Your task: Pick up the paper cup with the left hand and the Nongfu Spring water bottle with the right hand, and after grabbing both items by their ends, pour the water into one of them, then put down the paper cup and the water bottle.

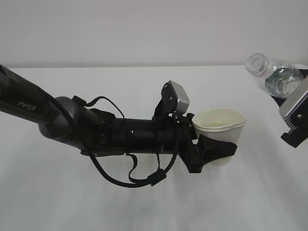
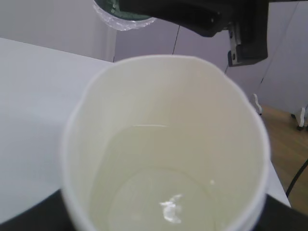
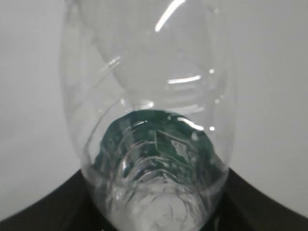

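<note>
Two grips: left gripper [image 1: 214,149] clamps the tapered paper cup [image 1: 220,127]; right gripper [image 1: 288,103] clamps the ribbed clear bottle [image 1: 272,74].

We take this for a lab or test room — a bare white tabletop [image 1: 144,207], plain grey wall [image 1: 120,29], and wooden floor [image 2: 284,139] beyond the tabletop's edge.
</note>
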You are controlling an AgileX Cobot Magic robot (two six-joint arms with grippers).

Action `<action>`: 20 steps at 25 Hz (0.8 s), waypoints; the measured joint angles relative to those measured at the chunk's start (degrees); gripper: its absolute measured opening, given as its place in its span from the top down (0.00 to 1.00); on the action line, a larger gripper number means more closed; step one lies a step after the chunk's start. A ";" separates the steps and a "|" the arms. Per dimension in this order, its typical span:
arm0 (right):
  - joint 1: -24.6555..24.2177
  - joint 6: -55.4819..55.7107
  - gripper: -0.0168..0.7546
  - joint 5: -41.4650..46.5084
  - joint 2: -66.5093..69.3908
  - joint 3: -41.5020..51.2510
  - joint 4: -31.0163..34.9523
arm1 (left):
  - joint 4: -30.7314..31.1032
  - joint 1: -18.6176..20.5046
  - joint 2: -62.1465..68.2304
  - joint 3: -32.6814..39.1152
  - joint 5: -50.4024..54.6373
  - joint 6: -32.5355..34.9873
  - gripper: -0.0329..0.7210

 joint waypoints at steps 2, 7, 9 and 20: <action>0.00 2.00 0.45 -0.49 0.00 0.00 0.04 | 0.00 0.00 0.00 0.00 0.00 0.00 0.40; 0.00 6.67 0.45 -1.79 0.00 0.00 0.13 | 0.00 0.00 0.00 0.00 0.00 0.00 0.40; 0.00 9.17 0.45 -2.39 0.00 0.00 0.23 | 0.00 0.00 0.00 0.00 0.00 0.00 0.40; 0.00 27.04 0.45 -6.95 0.00 0.00 0.67 | -0.61 0.00 0.00 0.00 0.00 0.00 0.40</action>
